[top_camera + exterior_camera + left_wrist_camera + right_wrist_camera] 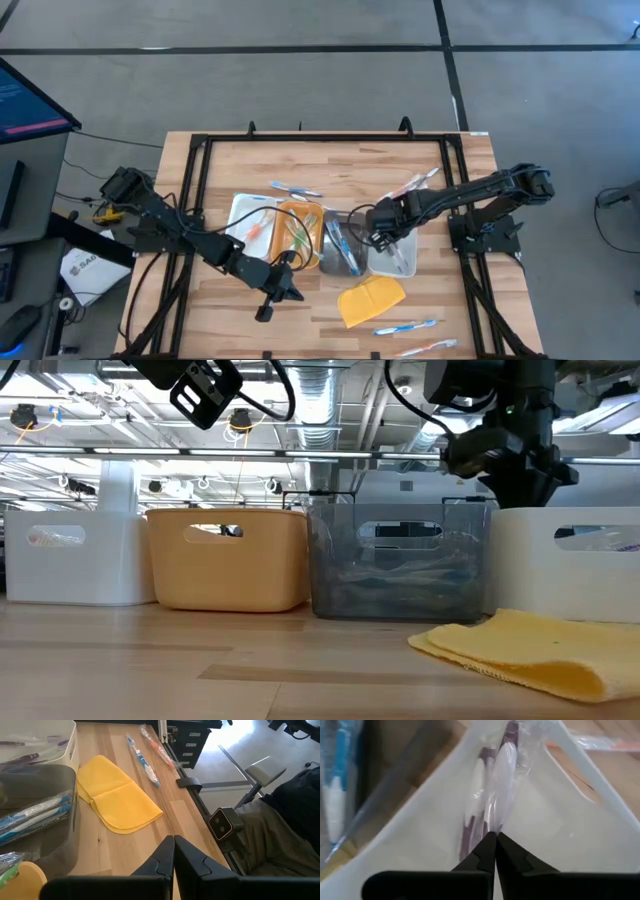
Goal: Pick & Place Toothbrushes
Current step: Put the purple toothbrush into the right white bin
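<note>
Toothbrush, purple-handled and plastic-wrapped, seems pinched by right gripper jaws over white tray.

4 trays, yellow cloth, wooden table

This is a robotics lab or industrial workspace, not a home; a pale butcher-block wooden bench stands on a bare grey concrete floor crossed by dark lines; a black metal frame is bolted round the bench and carries two dark jointed arms; a glowing monitor screen and loose cables sit off the bench's left side; in the low view the ceiling is open, with silver ventilation ducts, exposed pipes and rows of strip lights; a dark drawer cabinet shows beyond the bench edge in the left wrist view.
</note>
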`<state>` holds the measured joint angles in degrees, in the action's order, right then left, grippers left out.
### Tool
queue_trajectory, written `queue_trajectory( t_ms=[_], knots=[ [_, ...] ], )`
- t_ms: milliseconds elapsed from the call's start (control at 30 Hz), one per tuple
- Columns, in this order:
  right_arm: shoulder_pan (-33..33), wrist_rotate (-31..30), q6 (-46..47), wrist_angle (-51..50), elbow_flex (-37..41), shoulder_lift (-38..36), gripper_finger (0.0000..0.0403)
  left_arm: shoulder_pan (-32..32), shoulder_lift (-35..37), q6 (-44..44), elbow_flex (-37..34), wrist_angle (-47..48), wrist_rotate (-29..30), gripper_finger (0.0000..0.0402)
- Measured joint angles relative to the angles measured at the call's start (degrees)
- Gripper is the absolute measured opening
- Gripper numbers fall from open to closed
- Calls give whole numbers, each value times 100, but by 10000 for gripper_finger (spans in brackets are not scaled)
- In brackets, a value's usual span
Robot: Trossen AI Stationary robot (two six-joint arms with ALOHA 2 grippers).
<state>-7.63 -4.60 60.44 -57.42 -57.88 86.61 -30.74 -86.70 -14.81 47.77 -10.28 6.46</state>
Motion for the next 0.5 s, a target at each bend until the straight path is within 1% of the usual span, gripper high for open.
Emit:
queue_trajectory(
  t_ms=[200,500],
  knots=[
    [-116,-95,332,-243,1,-13,1,0,0,0,0,0,-2,1],
    [-113,-177,457,-344,3,-15,1,0,0,0,0,0,-2,1]
  ],
)
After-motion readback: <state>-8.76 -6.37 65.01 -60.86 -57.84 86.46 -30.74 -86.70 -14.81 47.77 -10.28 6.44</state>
